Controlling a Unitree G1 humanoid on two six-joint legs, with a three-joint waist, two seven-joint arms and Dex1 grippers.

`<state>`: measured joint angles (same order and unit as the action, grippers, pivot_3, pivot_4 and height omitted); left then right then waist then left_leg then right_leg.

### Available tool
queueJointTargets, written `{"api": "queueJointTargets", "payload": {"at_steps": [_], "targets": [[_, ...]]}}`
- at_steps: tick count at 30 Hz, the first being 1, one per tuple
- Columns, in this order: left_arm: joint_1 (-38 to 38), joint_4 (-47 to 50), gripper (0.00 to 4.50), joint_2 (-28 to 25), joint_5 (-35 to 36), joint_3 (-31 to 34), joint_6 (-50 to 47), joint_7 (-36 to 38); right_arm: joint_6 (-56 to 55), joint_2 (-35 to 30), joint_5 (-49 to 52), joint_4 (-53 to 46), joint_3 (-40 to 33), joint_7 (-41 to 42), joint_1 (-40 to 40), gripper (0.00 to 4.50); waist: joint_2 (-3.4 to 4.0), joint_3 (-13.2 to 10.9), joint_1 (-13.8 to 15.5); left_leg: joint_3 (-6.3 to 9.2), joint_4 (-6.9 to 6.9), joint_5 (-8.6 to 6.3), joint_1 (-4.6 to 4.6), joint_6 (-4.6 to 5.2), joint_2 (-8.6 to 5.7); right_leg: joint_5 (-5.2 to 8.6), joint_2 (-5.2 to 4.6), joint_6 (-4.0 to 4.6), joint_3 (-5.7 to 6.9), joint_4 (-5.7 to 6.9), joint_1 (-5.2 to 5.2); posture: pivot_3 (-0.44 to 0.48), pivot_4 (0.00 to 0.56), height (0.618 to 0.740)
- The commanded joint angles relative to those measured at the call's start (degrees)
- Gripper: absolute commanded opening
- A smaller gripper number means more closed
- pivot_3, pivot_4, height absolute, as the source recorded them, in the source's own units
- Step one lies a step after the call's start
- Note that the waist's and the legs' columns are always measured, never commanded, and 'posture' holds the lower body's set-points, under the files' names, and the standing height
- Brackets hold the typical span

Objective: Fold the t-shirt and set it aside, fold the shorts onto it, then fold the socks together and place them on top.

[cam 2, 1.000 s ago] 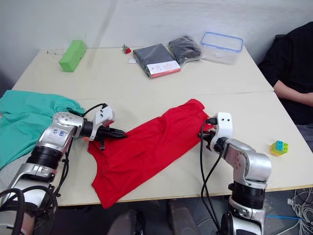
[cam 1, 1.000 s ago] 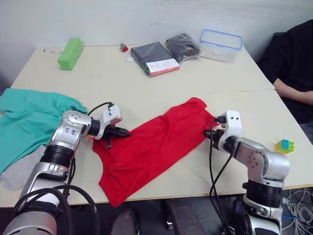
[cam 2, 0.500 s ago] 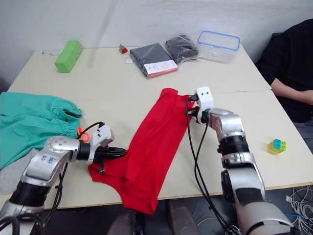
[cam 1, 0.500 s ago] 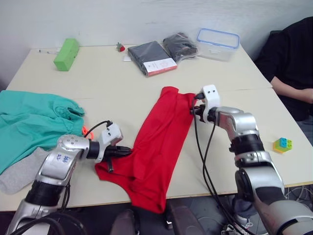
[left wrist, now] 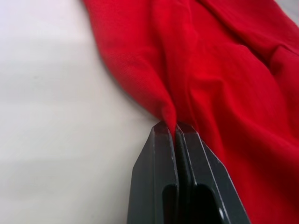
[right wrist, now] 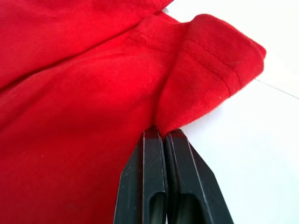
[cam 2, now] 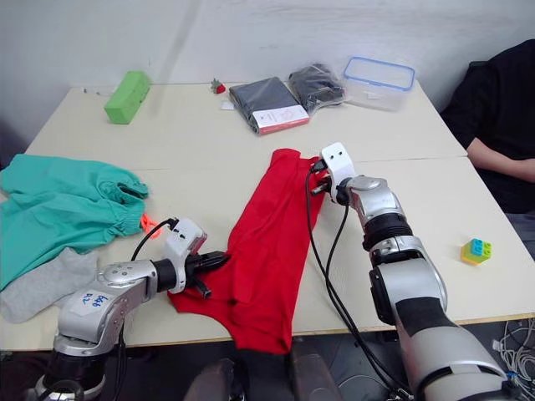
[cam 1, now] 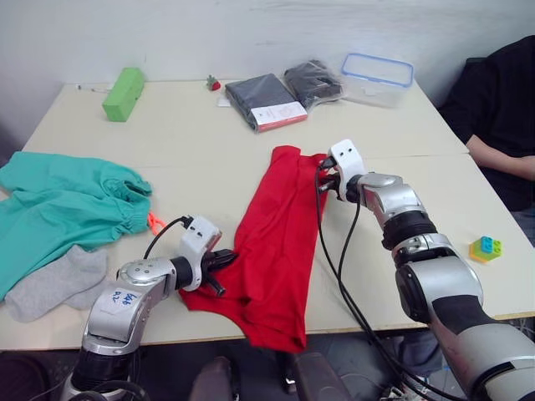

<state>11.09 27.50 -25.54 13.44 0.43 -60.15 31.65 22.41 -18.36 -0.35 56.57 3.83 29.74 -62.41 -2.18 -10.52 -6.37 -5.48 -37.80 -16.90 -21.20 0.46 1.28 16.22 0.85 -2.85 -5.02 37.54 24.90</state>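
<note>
The red t-shirt [cam 1: 272,242] lies in a long strip on the table, its near end hanging over the front edge. My left gripper [cam 1: 224,259] is shut on the shirt's near left edge, with cloth pinched between the fingers [left wrist: 164,140]. At the far end, my right gripper [cam 1: 322,175] is shut on a hemmed corner of the t-shirt [right wrist: 205,88]. The teal shorts [cam 1: 58,205] with an orange drawstring [cam 1: 155,221] lie at the left. The grey socks [cam 1: 54,282] rest at the near left, partly under the shorts.
A lime-green block [cam 1: 123,93] sits at the far left. Dark packaged garments [cam 1: 266,100] and a clear lidded box [cam 1: 376,78] are at the back. A small toy brick [cam 1: 486,248] lies at the right edge, near a seated person [cam 1: 501,109] in black.
The left gripper has drawn its shirt edge towards the near side, narrowing the cloth. The right gripper has moved the far end back and to the left. The camera has barely shifted.
</note>
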Motion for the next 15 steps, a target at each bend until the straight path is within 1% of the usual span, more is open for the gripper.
{"api": "queueJointTargets", "payload": {"at_steps": [1, 2, 5, 6, 8, 9, 11, 15], "targets": [[1.0, -1.1, 0.02, -0.2, -0.4, 2.3, -1.6, -3.6, -0.7, -0.8, -0.3, -1.8, -0.3, 0.9, 0.4, 0.00, 0.00, 0.0, -0.2, 0.02, 0.00, 0.03, 0.01, -0.01, 0.00, 0.00, 0.00, 0.00, 0.00, -0.01, -0.02, 0.000, 0.150, 0.740], [1.2, -1.3, 0.01, -0.5, -0.1, 2.4, -1.6, -3.5, -0.4, -0.9, -0.2, -2.4, -0.4, 1.3, 0.6, 0.19, 0.00, 0.0, -0.2, 0.02, 0.00, 0.05, 0.03, -0.01, 0.00, -0.01, 0.00, 0.01, 0.00, -0.01, -0.03, 0.000, 0.150, 0.740], [1.8, -2.3, 0.66, -1.4, 1.4, 2.9, -1.5, -2.5, 0.5, -1.6, 0.0, -5.7, -0.3, 2.6, 1.9, 0.86, 0.00, 0.0, -0.3, 0.02, 0.04, 0.06, 0.04, -0.04, 0.01, -0.01, 0.01, 0.01, 0.01, 0.00, -0.02, 0.000, 0.150, 0.740], [1.9, -2.5, 1.01, -1.7, 1.8, 3.1, -1.4, -2.2, 0.7, -1.8, 0.0, -6.8, -0.2, 2.9, 2.3, 1.28, 0.00, 0.0, -0.3, 0.03, 0.07, 0.05, 0.02, -0.06, 0.01, -0.01, 0.01, 0.02, 0.01, 0.00, 0.00, 0.000, 0.150, 0.740], [2.8, -3.6, 1.62, -2.9, 3.1, 4.3, -0.8, -1.1, 2.3, -2.8, 0.4, -10.9, -0.4, 4.0, 4.1, 1.95, 0.00, 0.0, -0.3, 0.04, 0.11, 0.03, -0.01, -0.10, 0.01, -0.01, 0.01, 0.02, 0.02, -0.01, 0.05, 0.000, 0.150, 0.740], [3.3, -4.2, 1.87, -4.0, 3.8, 5.0, -0.4, -0.1, 3.6, -3.6, 0.7, -14.0, -0.6, 4.8, 5.5, 2.28, 0.00, 0.0, -0.1, 0.03, 0.15, 0.02, -0.03, -0.11, 0.00, -0.01, 0.01, 0.02, 0.02, -0.01, 0.08, 0.000, 0.150, 0.740], [4.1, -5.2, 2.54, -6.7, 5.1, 5.7, 1.3, 2.3, 6.2, -5.3, 1.2, -20.3, -0.9, 6.2, 8.4, 3.04, 0.00, 0.0, -0.1, 0.04, 0.26, 0.04, -0.07, -0.16, 0.00, -0.01, 0.01, 0.02, 0.03, -0.03, 0.18, 0.000, 0.150, 0.740], [5.5, -9.3, 3.79, -12.3, 5.1, 6.1, 6.3, 6.3, 12.0, -9.1, 3.1, -34.5, -1.5, 8.9, 14.7, 4.46, 0.01, 0.0, 0.1, 0.01, 0.60, 0.11, -0.25, -0.27, -0.02, 0.03, 0.00, 0.08, 0.02, -0.13, 0.49, 0.000, 0.150, 0.740]]}}
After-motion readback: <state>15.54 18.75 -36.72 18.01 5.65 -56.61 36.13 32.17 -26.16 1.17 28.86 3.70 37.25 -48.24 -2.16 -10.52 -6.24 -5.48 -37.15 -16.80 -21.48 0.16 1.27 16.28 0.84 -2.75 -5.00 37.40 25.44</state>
